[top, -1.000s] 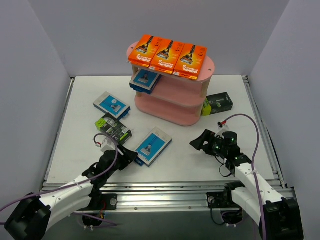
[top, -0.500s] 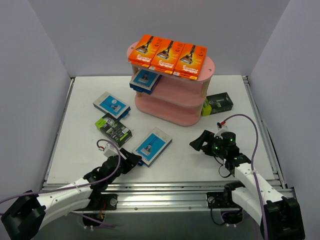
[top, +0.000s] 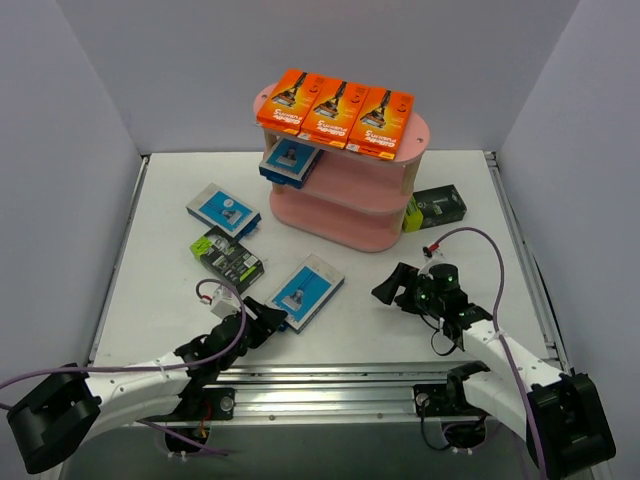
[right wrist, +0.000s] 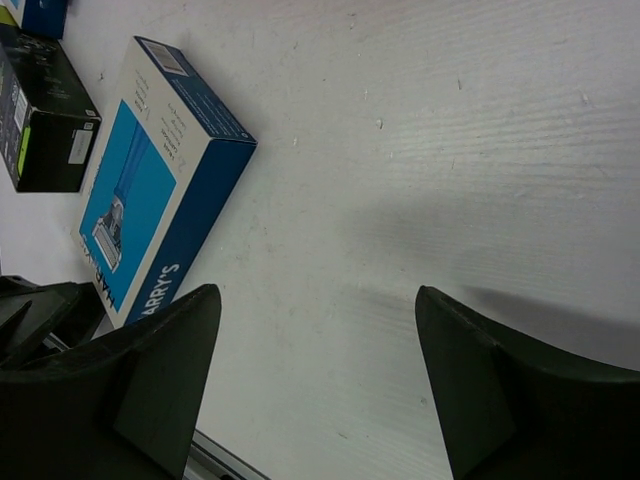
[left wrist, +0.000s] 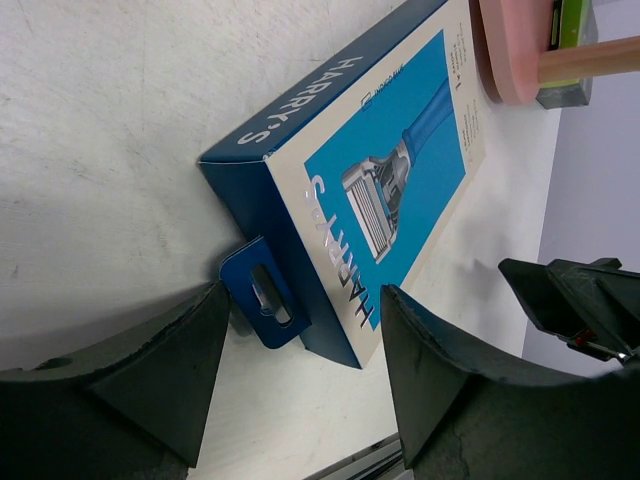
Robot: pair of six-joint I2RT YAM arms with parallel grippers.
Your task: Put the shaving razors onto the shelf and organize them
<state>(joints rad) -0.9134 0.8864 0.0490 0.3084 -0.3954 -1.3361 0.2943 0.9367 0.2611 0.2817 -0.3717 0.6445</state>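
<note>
The pink shelf [top: 352,216] stands at the back. Three orange razor packs [top: 335,112] lie on its top board and a blue-and-white one [top: 290,160] on the middle board. On the table lie a blue-and-white pack [top: 306,291] in the middle, another [top: 223,209] at the left, a black-and-green pack [top: 228,257] and a second [top: 435,208] by the shelf's right end. My left gripper [top: 268,322] [left wrist: 300,330] is open, with the near end of the middle pack [left wrist: 385,180] between its fingers, which stand apart from it. My right gripper [top: 388,287] [right wrist: 318,300] is open over bare table.
Grey walls close in the table on three sides. A metal rail [top: 330,375] runs along the near edge by the arm bases. In the right wrist view the middle pack [right wrist: 150,200] lies left of the fingers, with the black pack [right wrist: 45,110] beyond it.
My left gripper has slid to the right and slightly back, at the near end of the middle blue-and-white pack. My right gripper has shifted a little to the left. No pack has moved.
</note>
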